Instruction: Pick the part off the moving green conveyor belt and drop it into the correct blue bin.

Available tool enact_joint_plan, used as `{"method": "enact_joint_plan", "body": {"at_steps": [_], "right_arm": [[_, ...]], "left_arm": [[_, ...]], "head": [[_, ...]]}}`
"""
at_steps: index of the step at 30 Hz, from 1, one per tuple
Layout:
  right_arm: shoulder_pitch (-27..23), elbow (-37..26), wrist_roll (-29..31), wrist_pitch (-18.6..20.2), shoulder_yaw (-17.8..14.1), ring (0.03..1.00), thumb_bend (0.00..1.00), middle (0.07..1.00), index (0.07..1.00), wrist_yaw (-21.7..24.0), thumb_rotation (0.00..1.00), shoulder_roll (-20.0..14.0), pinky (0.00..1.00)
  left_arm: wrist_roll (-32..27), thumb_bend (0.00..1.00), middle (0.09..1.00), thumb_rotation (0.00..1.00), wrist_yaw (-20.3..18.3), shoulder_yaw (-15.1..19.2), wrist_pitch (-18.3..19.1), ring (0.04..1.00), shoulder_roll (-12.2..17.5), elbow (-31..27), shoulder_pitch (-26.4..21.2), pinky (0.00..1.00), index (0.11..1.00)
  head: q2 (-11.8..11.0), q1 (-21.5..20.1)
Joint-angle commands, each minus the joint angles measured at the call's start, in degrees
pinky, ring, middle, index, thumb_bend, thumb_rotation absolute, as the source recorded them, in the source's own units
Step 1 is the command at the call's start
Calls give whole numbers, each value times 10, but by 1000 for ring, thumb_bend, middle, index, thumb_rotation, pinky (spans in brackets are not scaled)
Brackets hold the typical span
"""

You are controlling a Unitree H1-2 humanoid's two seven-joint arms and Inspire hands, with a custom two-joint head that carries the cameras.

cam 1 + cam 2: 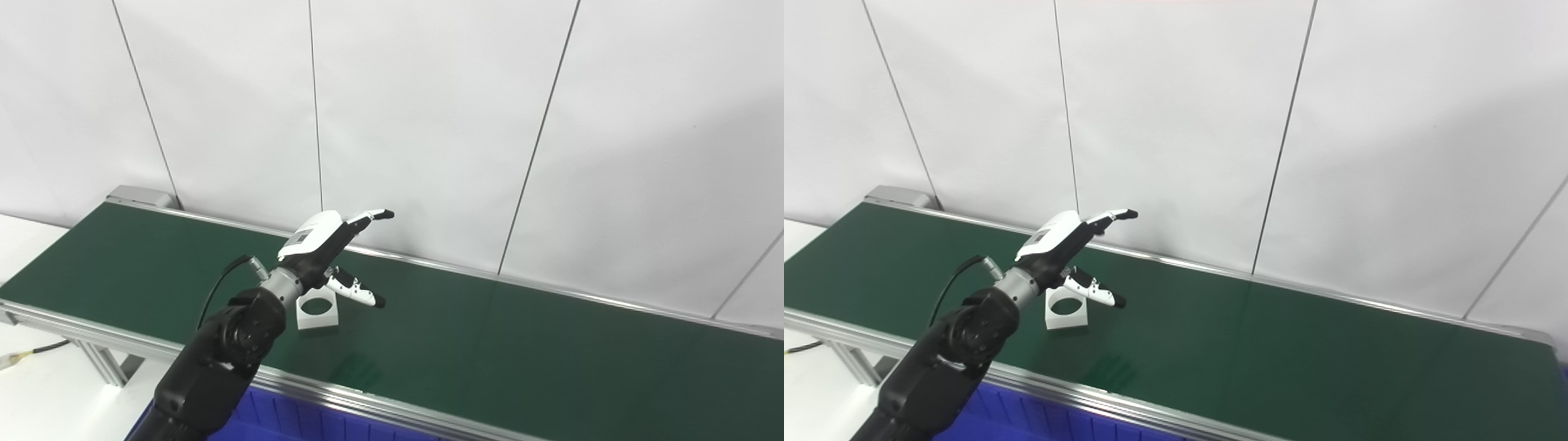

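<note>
White panelled wall at the far side, thin dark seams running slightly slanted, pale floor at the near left, even soft lighting

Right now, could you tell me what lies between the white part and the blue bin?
Bare green belt and its metal side rail separate the white part from the blue bin; both views show it.

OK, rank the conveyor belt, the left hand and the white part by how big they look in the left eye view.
1. conveyor belt
2. left hand, though nearness to the camera may enlarge it
3. white part, partly hidden behind the hand
</note>
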Motion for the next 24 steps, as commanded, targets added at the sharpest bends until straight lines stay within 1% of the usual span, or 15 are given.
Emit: {"method": "enact_joint_plan", "body": {"at_steps": [1,2,5,7,11,14,16,19,24], "right_arm": [[-2,-19,2,-23,-3,704,723,754,769,-6,0,2,603],[-1,-20,1,-23,-3,704,721,755,769,-6,0,2,603],[0,-23,1,-23,-2,706,715,757,771,-5,0,1,604],[1,-24,3,-23,-2,707,717,756,770,-4,0,0,606],[4,-28,6,-23,-4,701,724,753,763,-4,0,2,599],[5,-27,11,-23,-6,697,723,752,766,1,0,4,597],[6,-28,8,-23,-5,695,720,753,767,0,0,4,594],[6,-28,4,-23,-3,679,728,745,764,-4,0,5,580],[8,-30,5,-23,-5,677,730,742,769,-2,0,7,585]], "left_arm": [[10,893,926,139,13,-8,-10,979,14,22,-38,999,931],[12,893,926,165,11,-14,-11,982,15,37,-43,1000,941],[14,900,920,187,15,-25,-21,983,18,76,-55,1000,942],[21,906,935,202,17,-35,-21,996,18,98,-62,1000,947],[41,927,966,235,26,-54,-16,1000,20,120,-68,1000,958],[50,928,993,264,24,-62,0,1000,20,139,-74,1000,967],[49,924,998,267,22,-65,6,1000,21,152,-76,1000,968],[46,923,983,267,24,-68,5,1000,20,175,-77,1000,960],[44,922,976,256,17,-77,6,1000,19,199,-79,1000,948]], "head": [[0,-1],[0,-1],[1,-3],[1,-4],[2,-6],[2,-6],[2,-8],[5,-10],[8,-11]]}}
